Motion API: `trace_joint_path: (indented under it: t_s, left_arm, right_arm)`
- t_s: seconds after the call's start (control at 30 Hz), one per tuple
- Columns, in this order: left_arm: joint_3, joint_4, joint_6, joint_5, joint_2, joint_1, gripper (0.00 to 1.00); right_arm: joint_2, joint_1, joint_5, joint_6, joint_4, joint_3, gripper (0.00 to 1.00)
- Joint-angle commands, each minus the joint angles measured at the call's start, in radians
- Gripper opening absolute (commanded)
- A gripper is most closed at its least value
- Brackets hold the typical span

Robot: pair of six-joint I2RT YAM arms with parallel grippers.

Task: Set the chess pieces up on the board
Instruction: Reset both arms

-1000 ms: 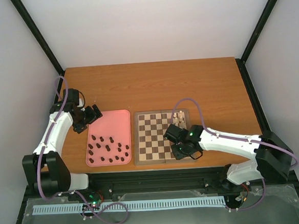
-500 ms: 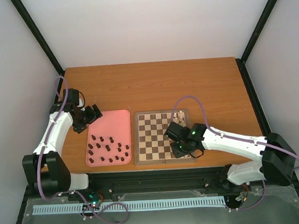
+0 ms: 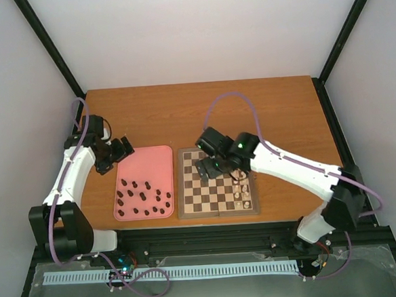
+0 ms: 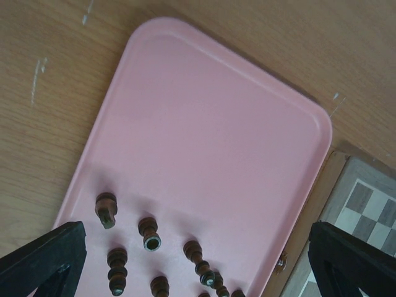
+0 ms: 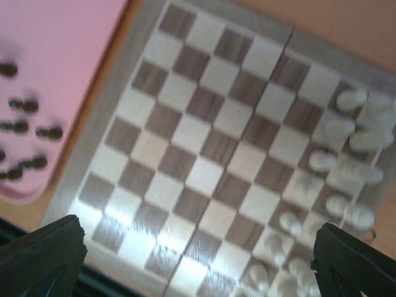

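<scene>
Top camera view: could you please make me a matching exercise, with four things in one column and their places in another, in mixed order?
1 dark pieces
2 cream pieces
3 left gripper
4 right gripper

A open, above the board
B on the pink tray
C open, at the tray's far left corner
D on the board, along one side

Pairs: 1-B, 2-D, 3-C, 4-A

The top camera is looking down from above and behind the bench's (image 3: pixel 202 107) near edge. The left wrist camera is peering closely at the pink tray (image 4: pixel 204 154); the right one is facing down onto the board (image 5: pixel 204 154). Both are catching tray and board edges.
</scene>
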Motion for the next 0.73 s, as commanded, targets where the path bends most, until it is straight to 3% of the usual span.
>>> trace_joint_path:
  t_s: [0.0, 0.13, 0.37, 0.7]
  left_arm:
    - [0.096, -0.021, 0.035, -0.044, -0.008, -0.002, 1.00]
    - [0.177, -0.057, 0.053, -0.083, 0.005, -0.005, 1.00]
    - [0.288, -0.088, 0.053, -0.135, 0.042, -0.030, 1.00]
    - [0.323, -0.105, 0.055, -0.157, 0.073, -0.051, 1.00]
  right_arm:
    - [0.110, -0.092, -0.033, -0.090, 0.025, 0.159, 1.00]
    - [0.241, -0.197, -0.123, -0.143, 0.065, 0.323, 1.00]
    - [0.531, -0.252, -0.117, -0.234, -0.059, 0.730, 1.00]
    - [0.542, -0.270, -0.130, -0.247, 0.003, 0.745, 1.00]
